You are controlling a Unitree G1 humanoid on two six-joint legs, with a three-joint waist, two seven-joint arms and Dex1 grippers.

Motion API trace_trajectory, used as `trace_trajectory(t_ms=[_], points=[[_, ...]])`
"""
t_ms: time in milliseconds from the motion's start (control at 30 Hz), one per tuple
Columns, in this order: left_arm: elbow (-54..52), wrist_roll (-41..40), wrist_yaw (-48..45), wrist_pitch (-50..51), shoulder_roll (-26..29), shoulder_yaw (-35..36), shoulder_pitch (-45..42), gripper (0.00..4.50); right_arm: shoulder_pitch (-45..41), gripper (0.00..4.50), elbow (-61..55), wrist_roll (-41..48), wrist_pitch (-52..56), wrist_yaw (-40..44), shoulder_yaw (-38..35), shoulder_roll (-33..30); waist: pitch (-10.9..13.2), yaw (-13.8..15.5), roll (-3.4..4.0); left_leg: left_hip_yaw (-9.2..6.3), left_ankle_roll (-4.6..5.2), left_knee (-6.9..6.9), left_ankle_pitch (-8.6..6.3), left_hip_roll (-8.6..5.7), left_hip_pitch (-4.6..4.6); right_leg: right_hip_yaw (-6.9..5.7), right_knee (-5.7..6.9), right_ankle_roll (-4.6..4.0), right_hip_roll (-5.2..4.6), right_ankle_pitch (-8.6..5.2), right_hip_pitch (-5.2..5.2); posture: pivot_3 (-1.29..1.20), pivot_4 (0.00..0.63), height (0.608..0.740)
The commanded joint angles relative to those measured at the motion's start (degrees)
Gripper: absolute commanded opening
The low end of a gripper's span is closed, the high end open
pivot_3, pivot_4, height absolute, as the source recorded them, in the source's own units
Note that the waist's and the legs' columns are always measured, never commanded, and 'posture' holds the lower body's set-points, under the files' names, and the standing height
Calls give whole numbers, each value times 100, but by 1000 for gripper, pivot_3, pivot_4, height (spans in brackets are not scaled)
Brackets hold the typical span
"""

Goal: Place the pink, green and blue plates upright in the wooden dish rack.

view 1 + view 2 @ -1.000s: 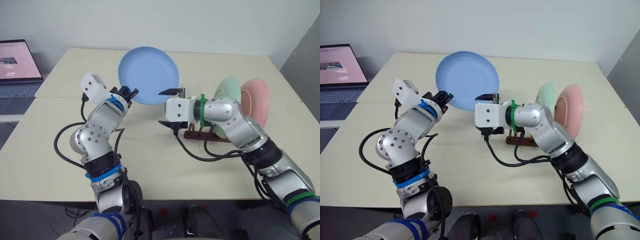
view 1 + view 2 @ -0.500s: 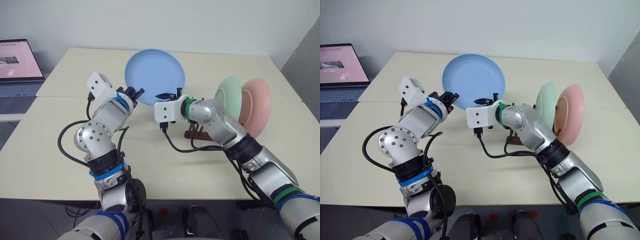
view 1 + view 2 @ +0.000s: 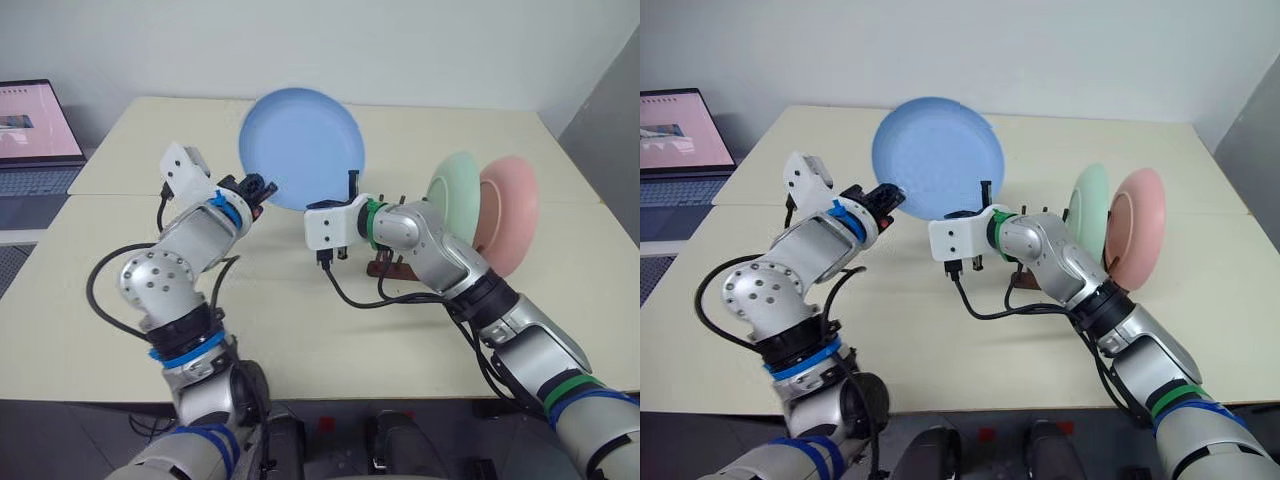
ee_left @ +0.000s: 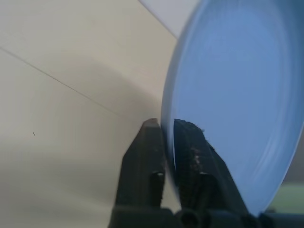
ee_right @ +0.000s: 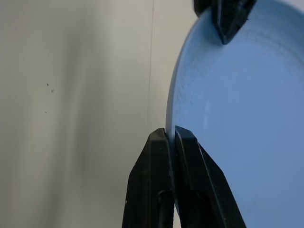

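Pinching the blue plate (image 3: 301, 148) at its rim from both sides: right gripper (image 5: 170, 135) clamped tight, left gripper (image 4: 163, 126) astride the edge with a slight gap. Held upright above the table (image 3: 120, 290), well short of the rack (image 3: 385, 267), where green plate (image 3: 455, 192) and pink plate (image 3: 508, 212) stand. Risking a swing or slip on one narrow pinch if the left lets go; risking a knock against the green plate beyond.

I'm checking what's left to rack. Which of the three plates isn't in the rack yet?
The blue plate: it is held upright above the table between both end effectors, while the green plate and pink plate already stand in the wooden rack.
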Motion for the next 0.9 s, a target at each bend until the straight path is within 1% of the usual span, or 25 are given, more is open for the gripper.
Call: trace_trajectory(t_ms=[33, 67, 167, 200, 233, 300, 367, 400, 467, 533, 633, 700, 733, 800, 867, 900], points=[[-77, -296, -1311, -206, 730, -78, 215, 1762, -130, 0, -340, 82, 3, -96, -526, -113, 0, -28, 0, 0, -1, 0, 0, 0, 0, 0, 1, -1, -1, 0, 0, 0, 150, 733], [-11, -255, -1872, -443, 1103, -74, 305, 2087, -131, 0, -369, 110, -8, -75, -570, -131, 0, -34, 1, 0, -3, 0, 1, 0, 0, -1, 1, -1, -1, 0, 0, 0, 150, 733], [152, -15, -3072, -1049, 1893, -202, 576, 3017, -116, 0, -459, 230, -2, 21, -714, -119, 1, -66, 1, 2, -5, 0, 2, 0, 1, -2, 3, -5, -1, -2, -2, 0, 150, 733], [206, 183, -3473, -1407, 2124, -270, 707, 3313, -108, 0, -548, 377, 42, 120, -810, -88, 1, -72, 1, 2, -5, 0, 2, 1, 1, -4, 2, -7, -1, -3, -1, 0, 150, 733], [240, 562, -4038, -1930, 2455, -464, 968, 3620, -103, 0, -759, 756, 299, 281, -1066, 14, 1, -78, 1, 4, -5, -2, 2, 0, 3, -2, 2, -9, -3, -4, -1, 0, 150, 733], [304, 1253, -4821, -2851, 2894, -881, 1390, 4216, -102, 0, -1131, 1381, 873, 500, -1523, 198, 2, -97, 4, 6, -5, -7, 2, 2, 3, 0, 0, -12, -3, -6, -3, 0, 150, 733], [338, 1784, -5351, -3612, 3120, -1295, 1686, 4216, -102, 0, -1498, 1891, 1422, 648, -1885, 318, 2, -94, 4, 4, -5, -13, 2, 4, 4, 2, 3, -19, -6, -10, -7, 0, 150, 733], [293, 1974, -5590, -3937, 3138, -1522, 1759, 4216, -102, 0, -1843, 2380, 2021, 693, -2219, 477, 2, -81, 4, 4, -5, -14, 1, 8, 4, -4, 3, -27, -11, -14, -5, 0, 150, 733], [248, 2154, -5858, -4298, 3107, -1751, 1806, 4216, -111, 0, -2323, 3014, 2830, 705, -2634, 671, 2, -31, 4, 2, -6, -17, 1, 34, -1, -6, 6, -34, -27, -18, -5, 0, 150, 733], [95, 2179, -6195, -4464, 3034, -2085, 1723, 4216, -208, 0, -3014, 4088, 4112, 528, -3472, 930, 2, 5, 4, 4, -6, -15, 1, 41, -6, -8, 0, -35, -44, -19, -5, 0, 150, 733], [50, 2275, -6593, -4684, 3002, -2423, 1634, 4216, -236, 0, -3752, 5202, 5540, 234, -4347, 1043, 2, 52, 4, 7, -5, -14, 0, 42, -9, -23, 0, -35, -44, -19, -8, 0, 150, 733], [75, 2285, -6786, -4777, 2974, -2535, 1580, 4216, -204, 0, -4116, 5763, 6214, 19, -4775, 1020, 2, 58, 5, 6, -4, -14, 0, 42, -9, -27, -1, -35, -44, -19, -7, 0, 150, 733], [103, 2282, -6911, -4868, 2940, -2595, 1506, 4216, -148, 0, -4348, 6172, 6696, -111, -5152, 1062, 3, 55, 6, 9, -4, -15, 0, 43, -7, -26, -2, -36, -44, -19, -7, 0, 150, 733], [145, 2298, -7050, -4981, 2898, -2651, 1419, 4216, -118, 0, -4596, 6720, 7306, -351, -5608, 1115, 3, 53, 6, 10, -3, -13, 0, 49, -7, -27, 0, -36, -40, -19, -8, 0, 150, 733], [235, 2225, -7273, -4900, 2888, -2731, 1235, 4216, 24, 0, -4909, 7273, 8091, -589, -6223, 1294, 3, 52, 5, 11, -3, -13, 0, 58, -5, -27, -1, -36, -28, -19, -8, 0, 150, 733], [300, 2210, -7362, -4876, 2881, -2752, 1167, 4216, 83, 0, -5017, 7446, 8368, -712, -6445, 1380, 3, 49, 6, 10, -3, -12, 0, 65, -5, -26, 0, -37, -4, -19, -8, 0, 150, 733]])
